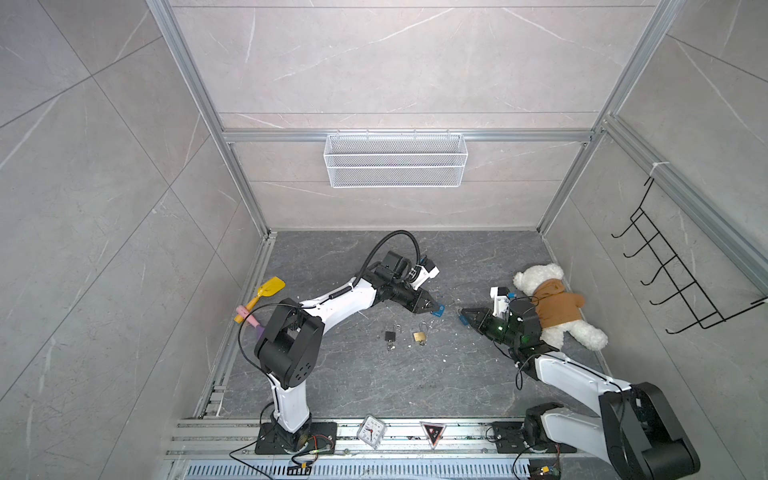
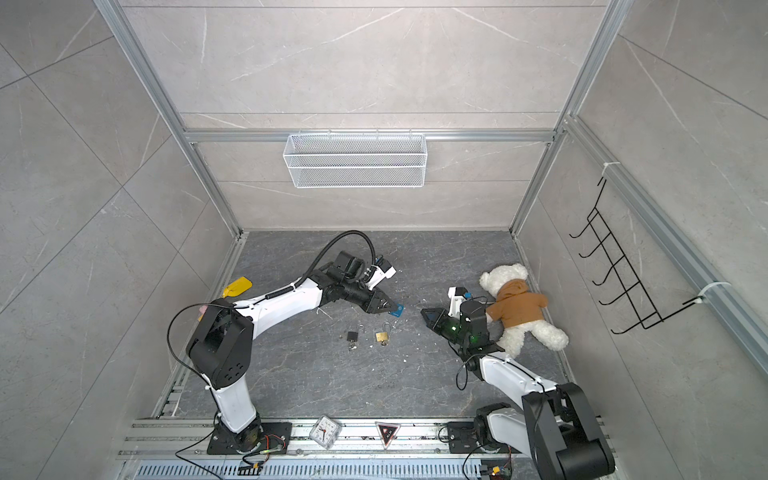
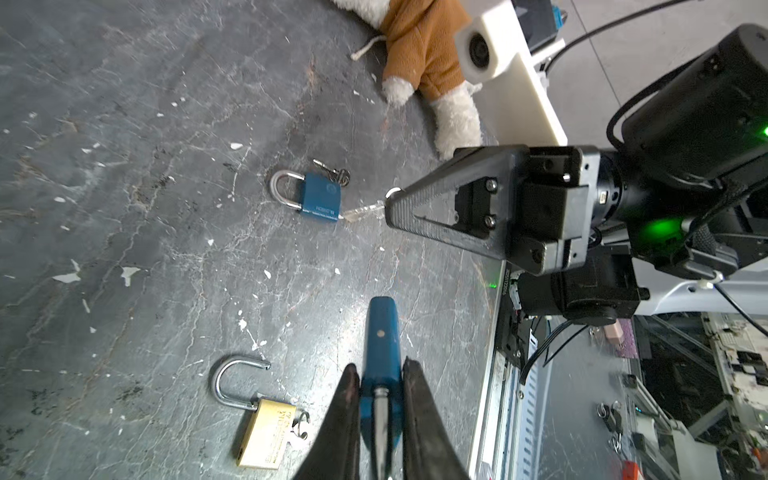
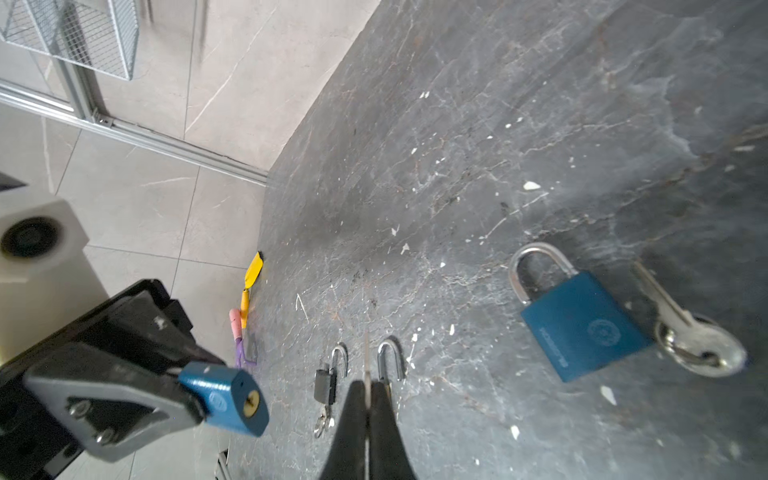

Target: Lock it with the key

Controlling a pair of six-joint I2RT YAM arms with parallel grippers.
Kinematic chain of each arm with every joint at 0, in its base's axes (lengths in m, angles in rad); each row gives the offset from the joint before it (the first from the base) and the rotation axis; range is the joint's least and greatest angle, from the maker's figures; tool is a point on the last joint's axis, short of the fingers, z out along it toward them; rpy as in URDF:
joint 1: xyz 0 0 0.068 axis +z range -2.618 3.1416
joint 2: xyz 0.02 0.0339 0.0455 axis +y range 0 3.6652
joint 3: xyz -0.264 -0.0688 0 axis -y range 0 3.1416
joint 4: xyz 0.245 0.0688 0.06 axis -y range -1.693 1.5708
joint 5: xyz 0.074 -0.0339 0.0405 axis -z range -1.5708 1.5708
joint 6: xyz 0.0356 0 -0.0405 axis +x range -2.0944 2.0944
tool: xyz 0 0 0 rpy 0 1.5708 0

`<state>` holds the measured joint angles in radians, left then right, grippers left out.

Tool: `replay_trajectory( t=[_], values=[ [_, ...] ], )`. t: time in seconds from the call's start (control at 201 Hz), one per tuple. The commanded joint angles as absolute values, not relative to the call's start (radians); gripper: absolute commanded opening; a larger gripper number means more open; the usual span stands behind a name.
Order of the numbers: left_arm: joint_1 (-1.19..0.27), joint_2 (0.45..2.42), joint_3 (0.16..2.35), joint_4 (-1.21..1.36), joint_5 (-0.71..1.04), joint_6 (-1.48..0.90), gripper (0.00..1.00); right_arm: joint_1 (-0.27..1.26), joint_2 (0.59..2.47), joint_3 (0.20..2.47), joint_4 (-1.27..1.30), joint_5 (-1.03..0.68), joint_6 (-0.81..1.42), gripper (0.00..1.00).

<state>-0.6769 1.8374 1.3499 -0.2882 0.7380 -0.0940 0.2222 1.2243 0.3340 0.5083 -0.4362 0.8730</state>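
Nearest you, on the rail (image 1: 232, 424) along the desk's front edge, lie a small clock (image 1: 371, 432) and a red-and-black triangle (image 1: 433, 434). Farther in, on the dark desk (image 1: 374, 382), note a black padlock (image 1: 390, 335) and, just beside it on the right, a brass padlock (image 1: 419, 335), both with shackles open. Beyond these, your left arm (image 1: 345, 299) and right arm (image 1: 573, 374) face each other tip to tip. Your left jaws are closed on the body of a blue padlock (image 1: 438, 311), held off the desk; the right wrist view shows its keyhole (image 4: 250, 401) turned towards the right arm. Your right jaws are pressed fully together on a silver key (image 3: 365, 212), whose blade sticks out past the tips and points towards the left arm; key and held padlock are near each other but apart. On the desk just beside the right jaws a second blue padlock (image 4: 582, 326) lies flat, shackle closed, with loose keys (image 4: 698, 340) just beside it. Farther right lies a teddy bear (image 1: 557, 307); at the left edge, a yellow shovel (image 1: 270, 289). Farthest, a wire basket (image 1: 395, 160) hangs on the back wall
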Motion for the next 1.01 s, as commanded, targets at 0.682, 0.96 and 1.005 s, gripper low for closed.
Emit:
replay_trajectory(
  t=[0.682, 0.96, 1.005],
  values=[
    [-0.693, 2.034, 1.469, -0.375, 0.854, -0.006, 0.0, 0.354, 1.656, 0.243, 0.946, -0.212, 1.016, 0.0],
    [-0.71, 2.113, 1.536, -0.434, 0.856, 0.024, 0.0, 0.355, 1.675, 0.212, 1.002, -0.155, 1.045, 0.11],
    [-0.713, 2.124, 1.547, -0.44, 0.857, 0.028, 0.0, 0.356, 1.675, 0.21, 1.008, -0.159, 1.047, 0.15]
  ],
)
